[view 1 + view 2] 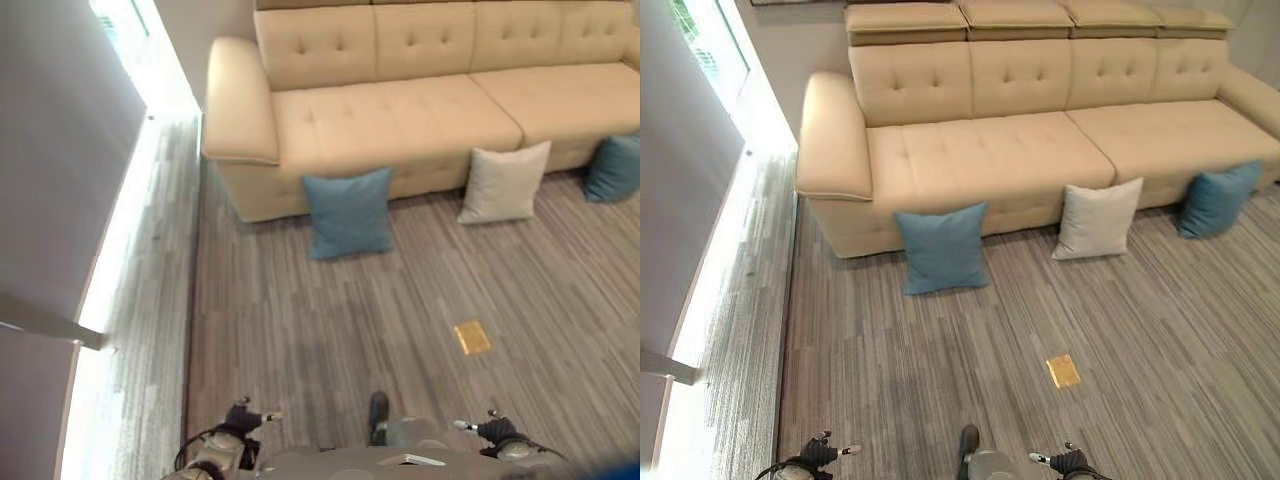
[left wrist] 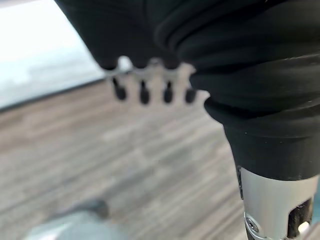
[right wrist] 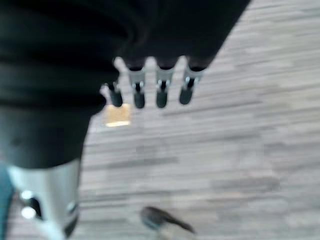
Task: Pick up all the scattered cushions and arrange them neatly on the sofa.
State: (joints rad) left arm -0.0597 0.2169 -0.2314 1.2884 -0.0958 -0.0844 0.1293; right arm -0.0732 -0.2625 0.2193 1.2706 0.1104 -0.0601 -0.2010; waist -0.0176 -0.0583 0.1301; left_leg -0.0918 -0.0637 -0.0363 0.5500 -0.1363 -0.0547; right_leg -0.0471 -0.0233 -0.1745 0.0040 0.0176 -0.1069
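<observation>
Leaning against the sofa (image 1: 980,140) front on the floor (image 1: 940,380), three cushions (image 1: 943,248) are seen. Soft and light, each could be gripped by an upper corner. Left hand (image 2: 150,90) and right hand (image 3: 150,92) are empty, fingers relaxed apart.

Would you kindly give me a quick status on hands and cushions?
Left hand and right hand open, empty. Three cushions on floor against sofa: blue cushion, white cushion, second blue cushion. Nothing in the way.
</observation>
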